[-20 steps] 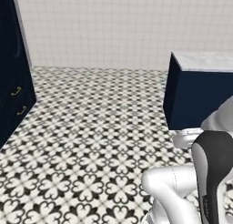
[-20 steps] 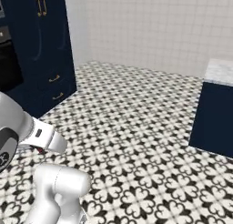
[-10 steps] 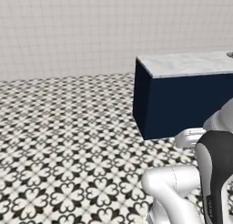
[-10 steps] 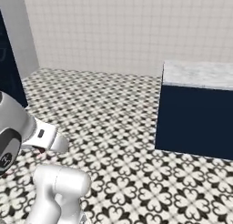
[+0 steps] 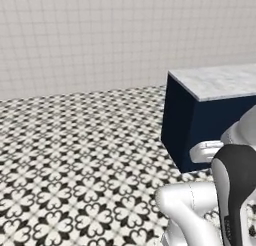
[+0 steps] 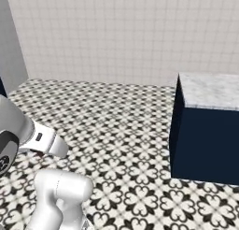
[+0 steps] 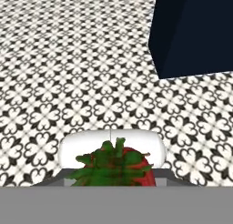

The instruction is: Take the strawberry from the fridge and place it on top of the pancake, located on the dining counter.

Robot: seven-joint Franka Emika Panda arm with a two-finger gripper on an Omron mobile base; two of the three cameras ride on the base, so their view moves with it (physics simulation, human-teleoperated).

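Patterned black-and-white tile floor (image 5: pixel 75 160) spans the room, backed by a pale tiled wall (image 6: pixel 116 32). The dining counter (image 5: pixel 220 82), marbled white-grey top on a navy base, stands at the right of both base views, one corner facing the robot; its top surface as seen is bare marble. In the hand view the navy base sits at upper right above the floor. The strawberry (image 7: pixel 116 166), red with green leaves up, sits low centre of the hand view, clamped in the pincer (image 7: pixel 113 173), well short of the counter's near corner.
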